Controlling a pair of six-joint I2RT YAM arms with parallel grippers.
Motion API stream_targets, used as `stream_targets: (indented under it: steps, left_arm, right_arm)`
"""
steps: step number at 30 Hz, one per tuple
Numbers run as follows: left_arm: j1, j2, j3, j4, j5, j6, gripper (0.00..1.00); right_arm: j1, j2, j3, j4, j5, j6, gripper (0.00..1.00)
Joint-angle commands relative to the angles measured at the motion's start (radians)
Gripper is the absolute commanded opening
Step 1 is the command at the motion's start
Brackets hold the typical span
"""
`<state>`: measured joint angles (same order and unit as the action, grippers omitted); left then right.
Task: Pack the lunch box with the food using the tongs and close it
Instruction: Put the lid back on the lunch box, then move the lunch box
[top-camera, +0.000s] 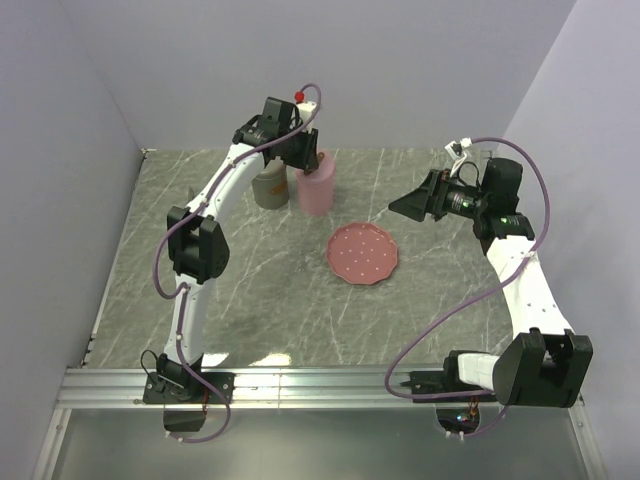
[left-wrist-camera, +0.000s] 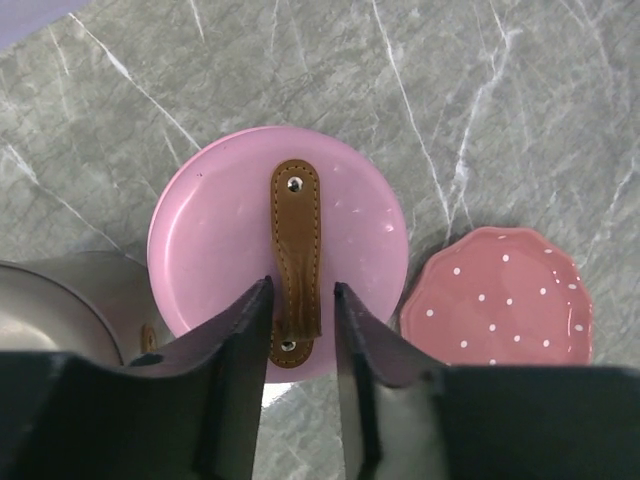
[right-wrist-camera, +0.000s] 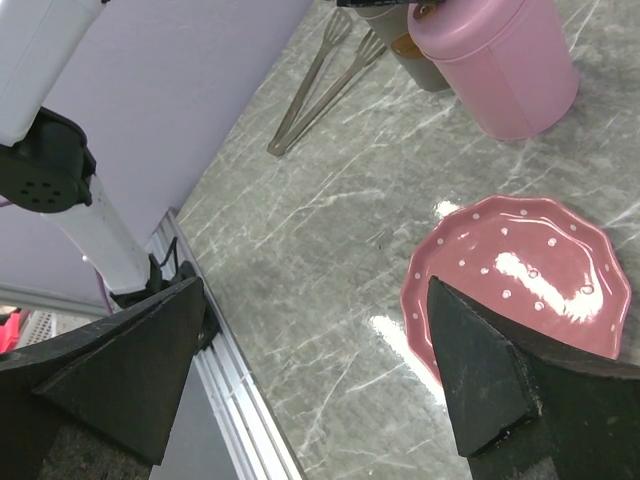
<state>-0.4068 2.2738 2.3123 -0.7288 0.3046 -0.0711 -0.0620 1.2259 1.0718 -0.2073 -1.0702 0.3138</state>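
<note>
Left hand (left-wrist-camera: 302, 290): partly open, fingers flanking the brown strap (left-wrist-camera: 296, 235), not pinching it.
Lunch box (left-wrist-camera: 215, 235): pink round tin, lid on, centre frame, directly under that hand.
Grey cup (left-wrist-camera: 60, 310): upper left of centre, just beside the tin.
Right hand (right-wrist-camera: 316, 282): spread wide, holding nothing, above the worktop (top-camera: 250, 280).
Plate (top-camera: 363, 253): centre frame, between both hands.
Tongs (right-wrist-camera: 320, 85): flat on the worktop, upper left, beside the cup.

Cup (top-camera: 268, 190) left of lunch box (top-camera: 315, 192), plate (top-camera: 363, 253) before it, tongs (right-wrist-camera: 292, 122) by cup
</note>
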Motion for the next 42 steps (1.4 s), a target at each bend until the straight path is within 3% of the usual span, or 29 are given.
stream_targets:
  steps: [1, 6, 10, 11, 14, 31, 37, 42]
  left_arm:
    - [0.006, -0.019, 0.016, 0.002, 0.028, 0.001, 0.38]
    - [0.006, -0.088, 0.013, 0.017, 0.004, 0.024, 0.41]
    - [0.003, -0.16, -0.071, 0.141, -0.057, 0.042, 0.44]
    - [0.003, -0.161, -0.077, 0.15, -0.064, 0.045, 0.51]
    - [-0.003, -0.128, -0.015, 0.137, -0.079, 0.06, 0.54]
    - [-0.044, 0.009, -0.042, 0.224, -0.147, 0.091, 0.52]
    - [-0.05, 0.064, -0.022, 0.177, -0.148, 0.094, 0.51]
    - [-0.055, 0.03, -0.096, 0.167, -0.17, 0.113, 0.51]
  right_arm:
    - [-0.007, -0.002, -0.013, 0.005, -0.028, -0.012, 0.98]
    - [-0.007, -0.006, -0.027, 0.035, -0.031, 0.004, 0.98]
    - [-0.007, -0.003, -0.033, 0.049, -0.03, 0.011, 0.97]
    - [-0.007, -0.003, -0.032, 0.049, -0.03, 0.011, 0.97]
    - [-0.007, -0.005, -0.032, 0.042, -0.027, 0.001, 0.97]
    - [-0.007, 0.003, -0.044, 0.032, -0.025, -0.018, 0.96]
    - [-0.007, -0.005, -0.044, 0.005, -0.025, -0.042, 0.96]
    - [-0.007, -0.012, -0.042, -0.007, -0.025, -0.051, 0.96]
